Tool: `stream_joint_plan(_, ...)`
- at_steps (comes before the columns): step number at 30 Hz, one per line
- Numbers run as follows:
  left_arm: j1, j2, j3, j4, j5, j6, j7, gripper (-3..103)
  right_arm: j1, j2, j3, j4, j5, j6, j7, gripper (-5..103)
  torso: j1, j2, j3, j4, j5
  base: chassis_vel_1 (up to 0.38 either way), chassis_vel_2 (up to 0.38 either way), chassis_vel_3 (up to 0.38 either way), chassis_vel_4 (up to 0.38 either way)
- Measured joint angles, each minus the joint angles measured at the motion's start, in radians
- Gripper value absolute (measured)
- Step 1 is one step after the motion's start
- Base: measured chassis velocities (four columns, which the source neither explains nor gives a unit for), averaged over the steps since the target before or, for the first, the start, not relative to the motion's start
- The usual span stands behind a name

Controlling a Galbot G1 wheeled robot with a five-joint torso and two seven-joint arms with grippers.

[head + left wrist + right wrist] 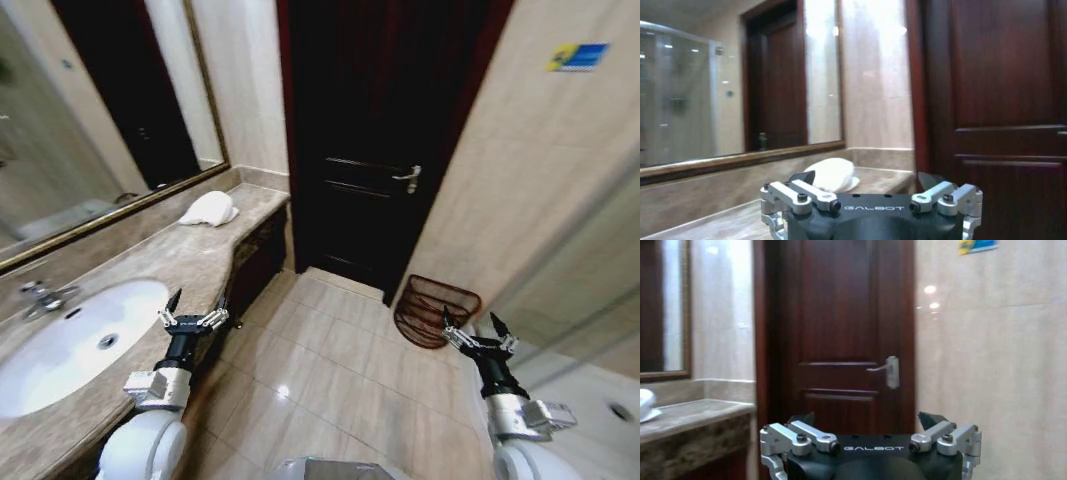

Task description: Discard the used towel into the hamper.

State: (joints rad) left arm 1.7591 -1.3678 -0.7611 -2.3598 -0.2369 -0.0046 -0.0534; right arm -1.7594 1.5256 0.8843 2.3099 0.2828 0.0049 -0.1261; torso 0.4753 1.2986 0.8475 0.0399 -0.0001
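You are looking at a crumpled white cloth towel lying at the far end of the beige marble vanity counter, in the corner just below the gold-framed wall mirror and near the tiled wall beside the dark wooden door. Its long axis is running roughly along the counter's back edge, with the fuller, rounded part toward the mirror; the left wrist view is showing the towel directly ahead of your left gripper.

The small dark reddish-brown half-round wire hamper is standing on the glossy beige floor tiles against the right-hand wall, its open top tilted toward you, well apart from the towel and across the open floor from the counter.

Your left gripper is hovering over the counter's front edge beside the white oval sink with its chrome tap; its fingers are spread wide and gripping nothing. Your right gripper is held level in the air, well above and short of the hamper, fingers likewise spread wide and bare. The right wrist view is facing the door and its silver lever handle.
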Motion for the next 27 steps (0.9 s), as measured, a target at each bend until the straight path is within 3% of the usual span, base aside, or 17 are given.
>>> stream_joint_plan(10, 0.003, -0.005, 0.002, 0.003, 0.008, -0.008, 0.000, 100, -0.001, -0.001, 0.000, -0.009, 0.001, 0.006, -0.004, 100, 0.000, 0.000, 0.000, 0.0002, -0.0001, 0.058, 0.178, 0.173, 0.060)
stream_joint_plan(13, 0.002, -0.005, 0.004, 0.014, 0.017, -0.034, -0.006, 100, -0.004, -0.002, 0.000, -0.012, 0.002, 0.010, -0.006, 100, 0.000, 0.000, 0.000, 0.0002, 0.0000, 0.012, 0.146, 0.124, 0.010)
stream_joint_plan(27, 0.010, -0.011, 0.008, 0.022, 0.032, -0.059, -0.006, 100, -0.002, -0.007, -0.006, -0.026, 0.001, 0.013, -0.014, 100, 0.000, 0.000, 0.000, 0.0000, 0.0000, -0.067, 0.071, 0.075, -0.057)
